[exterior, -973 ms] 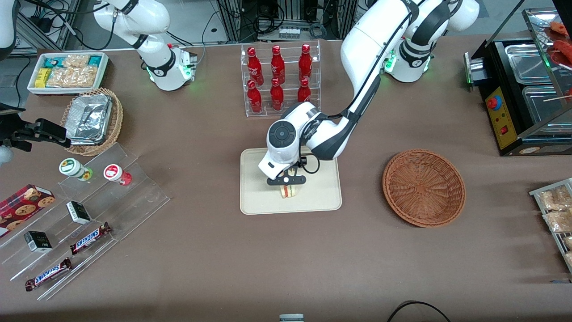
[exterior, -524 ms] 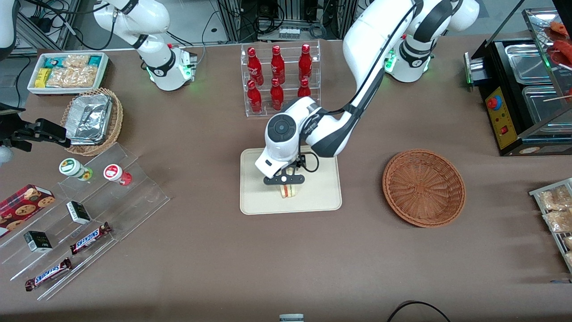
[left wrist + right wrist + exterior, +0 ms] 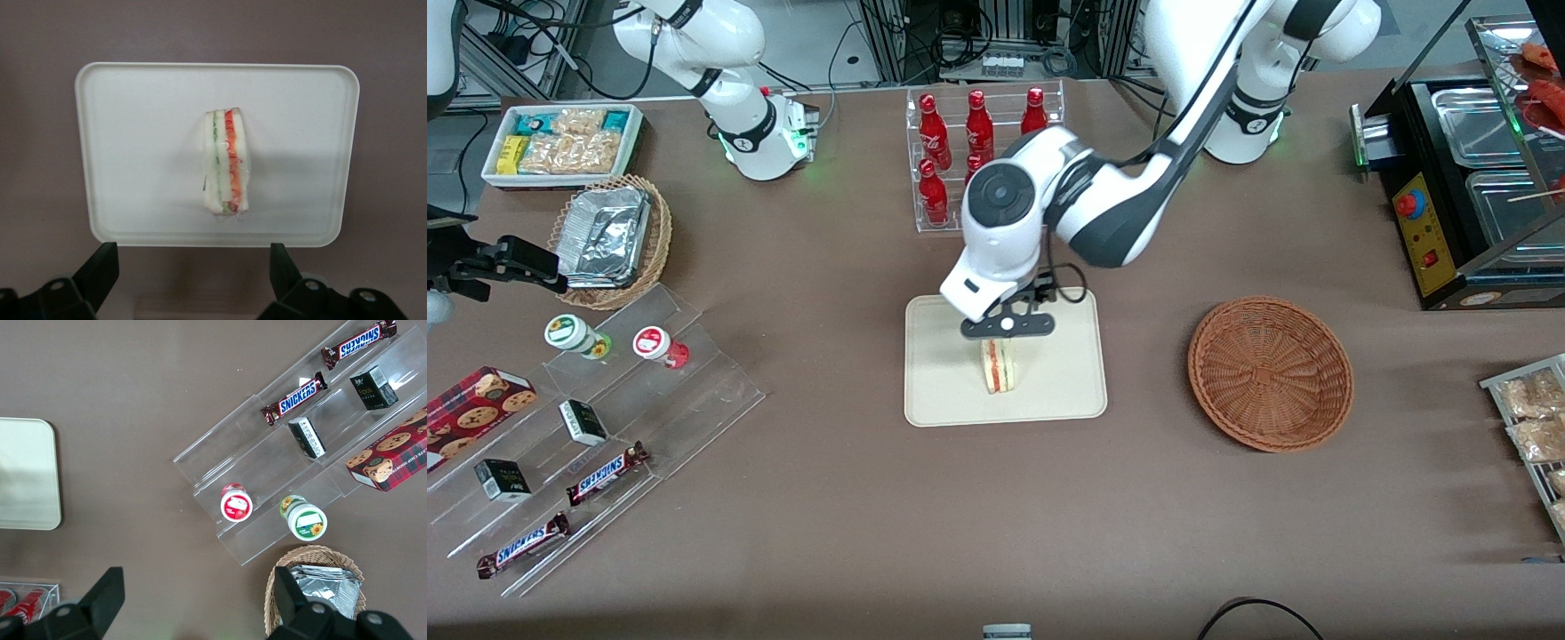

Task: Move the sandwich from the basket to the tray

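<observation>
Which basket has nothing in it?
The reddish-brown wicker basket beside the tray is empty. The lighter one holds foil packets. The gripper hangs open-jawed above the sandwich.

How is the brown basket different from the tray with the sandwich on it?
The basket is round, woven and reddish-brown; the tray is a flat cream rectangle with rounded corners. The basket holds nothing, while the sandwich stands on its edge in the middle of the tray. The open gripper hangs above the tray, not above the basket, which lies toward the working arm's end. Both rest on the brown table.
</observation>
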Motion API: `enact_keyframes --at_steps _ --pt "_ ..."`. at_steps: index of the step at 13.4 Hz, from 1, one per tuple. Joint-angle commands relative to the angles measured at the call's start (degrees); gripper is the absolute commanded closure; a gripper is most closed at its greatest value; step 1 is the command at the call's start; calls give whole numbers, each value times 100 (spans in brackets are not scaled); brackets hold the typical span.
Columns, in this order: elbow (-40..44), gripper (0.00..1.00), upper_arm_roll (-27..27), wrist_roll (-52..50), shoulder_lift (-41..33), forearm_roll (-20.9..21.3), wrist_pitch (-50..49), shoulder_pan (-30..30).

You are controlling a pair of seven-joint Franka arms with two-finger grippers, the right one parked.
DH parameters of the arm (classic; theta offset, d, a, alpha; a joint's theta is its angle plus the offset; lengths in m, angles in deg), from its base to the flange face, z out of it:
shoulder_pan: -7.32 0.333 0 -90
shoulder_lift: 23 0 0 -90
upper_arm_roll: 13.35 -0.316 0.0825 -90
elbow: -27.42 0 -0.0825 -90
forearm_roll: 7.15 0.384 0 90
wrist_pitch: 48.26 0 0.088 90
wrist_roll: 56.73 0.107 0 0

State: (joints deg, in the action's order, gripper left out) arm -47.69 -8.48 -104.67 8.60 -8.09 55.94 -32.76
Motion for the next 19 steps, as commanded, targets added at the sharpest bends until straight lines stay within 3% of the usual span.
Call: enact_keyframes --at_steps 1,4,15,19 --pt "-144 0 5 179 -407 -20 -407 316" --pt "-223 0 5 619 -645 -152 -1032 746" --pt "-2050 0 5 2992 -2491 -310 -1050 2654" --pt "-2131 0 -3 3702 -2799 -310 -1409 3119"
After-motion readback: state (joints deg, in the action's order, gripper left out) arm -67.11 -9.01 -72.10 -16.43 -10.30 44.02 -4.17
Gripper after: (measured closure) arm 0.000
